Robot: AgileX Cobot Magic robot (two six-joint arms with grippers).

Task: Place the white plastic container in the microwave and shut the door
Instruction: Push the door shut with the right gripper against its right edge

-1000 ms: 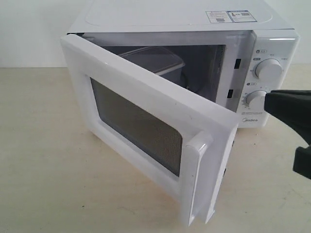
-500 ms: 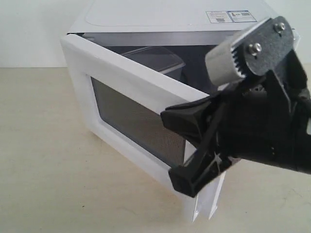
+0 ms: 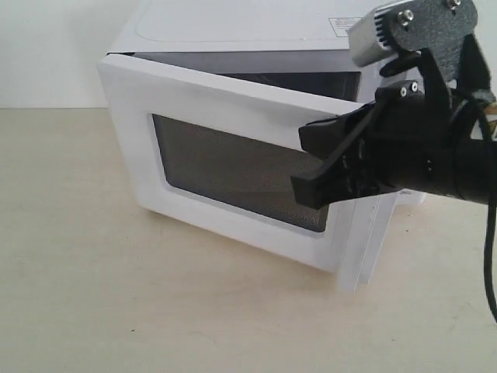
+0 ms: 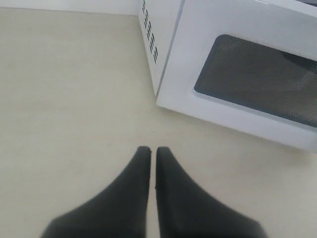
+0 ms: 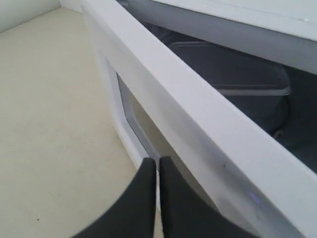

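Observation:
The white microwave (image 3: 233, 27) stands on the table with its door (image 3: 225, 132) swung partway shut, dark window (image 3: 233, 171) facing out. Through the gap above the door, the right wrist view shows the white plastic container (image 5: 233, 69) sitting inside the cavity. My right gripper (image 3: 307, 163) (image 5: 157, 161) is shut and empty, its black fingertips against the outer face of the door (image 5: 163, 104) near its free end. My left gripper (image 4: 150, 149) is shut and empty, well above the table, apart from the hinge-side corner of the microwave (image 4: 163, 44).
A pale beige tabletop (image 3: 85, 272) stretches in front and to the left of the microwave. A white wall (image 3: 46, 47) stands behind. The right arm's camera bracket (image 3: 411, 35) and a cable (image 3: 491, 256) hang at the right.
The right arm has come in from the right edge and reached the door. The door has swung from wide open toward the cavity, hiding the container in the exterior view.

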